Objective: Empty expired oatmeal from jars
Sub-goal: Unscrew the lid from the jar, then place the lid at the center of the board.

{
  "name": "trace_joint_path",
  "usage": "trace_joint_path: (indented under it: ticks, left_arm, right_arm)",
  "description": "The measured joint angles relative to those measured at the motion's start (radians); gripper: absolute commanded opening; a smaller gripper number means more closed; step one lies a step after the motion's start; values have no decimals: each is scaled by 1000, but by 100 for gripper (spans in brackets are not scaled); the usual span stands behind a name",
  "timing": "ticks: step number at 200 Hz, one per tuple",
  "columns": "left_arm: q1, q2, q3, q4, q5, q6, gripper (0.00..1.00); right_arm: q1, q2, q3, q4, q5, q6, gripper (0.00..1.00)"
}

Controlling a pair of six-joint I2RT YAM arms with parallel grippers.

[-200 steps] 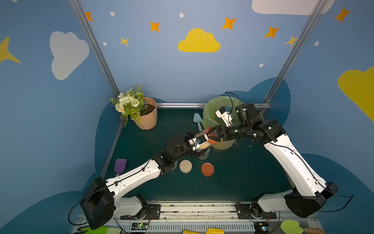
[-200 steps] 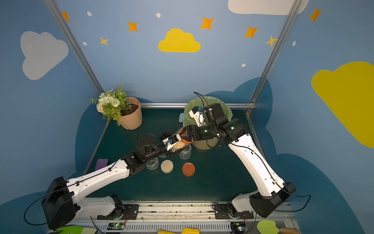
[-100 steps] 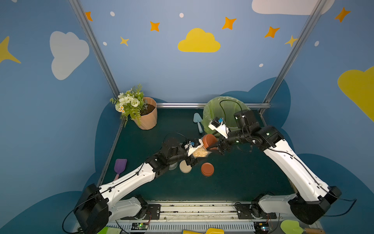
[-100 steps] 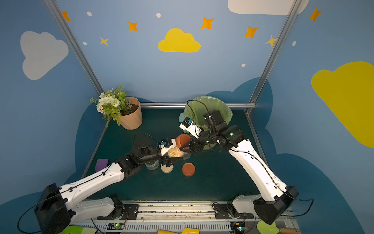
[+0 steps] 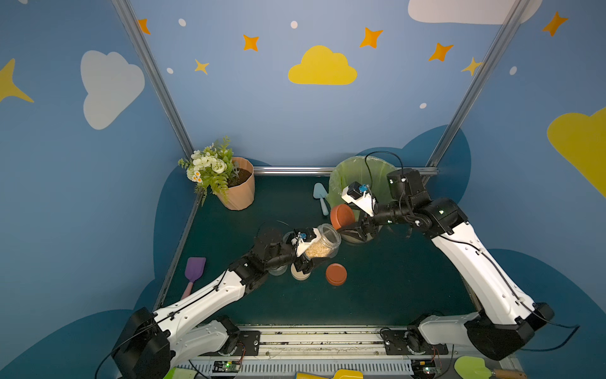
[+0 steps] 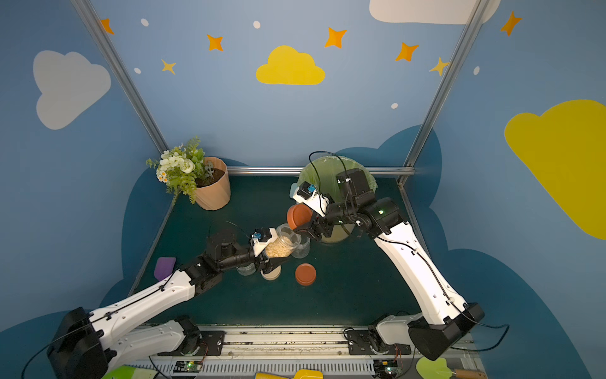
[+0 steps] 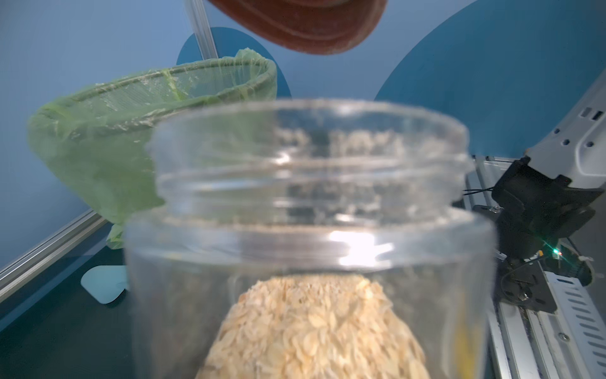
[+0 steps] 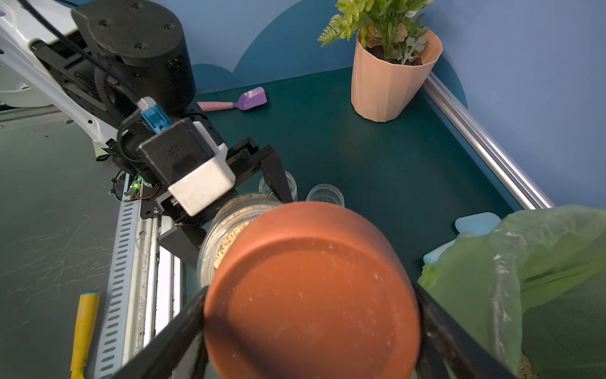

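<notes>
My left gripper (image 5: 313, 251) is shut on a clear open jar (image 5: 324, 242), held tilted above the table with its mouth toward the bin. Pale oatmeal (image 5: 317, 251) fills its lower part and shows close up in the left wrist view as oatmeal (image 7: 311, 328) inside the jar (image 7: 311, 197). My right gripper (image 5: 349, 221) is shut on a rust-red lid (image 5: 342, 216), just past the jar's mouth and apart from it. The right wrist view shows that lid (image 8: 311, 288) clamped between both fingers (image 8: 183, 328). Two empty jars (image 8: 324, 193) stand on the mat beyond.
A second rust-red lid (image 5: 336, 274) and a beige lid (image 5: 300, 275) lie on the mat under the left gripper. The green-lined bin (image 5: 337, 183) stands behind the right gripper. A peach flowerpot (image 5: 237, 193), a blue trowel (image 5: 319, 193) and a purple scoop (image 5: 194, 270) are further off.
The rust-red lid has come off the jar. The left gripper drew the jar back from the bin toward the front, and the right gripper carried the lid slightly up and away.
</notes>
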Motion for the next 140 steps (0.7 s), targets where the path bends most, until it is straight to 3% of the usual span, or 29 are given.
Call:
trace_joint_path:
  ticks: [24, 70, 140]
  left_arm:
    - [22, -46, -44, 5, -69, -29, 3]
    - [41, -154, -122, -29, -230, -90, 3]
    - [41, -288, -217, -95, -403, -148, 3]
  right_arm:
    - [-1, -15, -36, 20, 8, 40, 45]
    - [12, -112, -268, 93, 57, 200, 47]
    - [211, -95, -552, 139, 225, 434, 47]
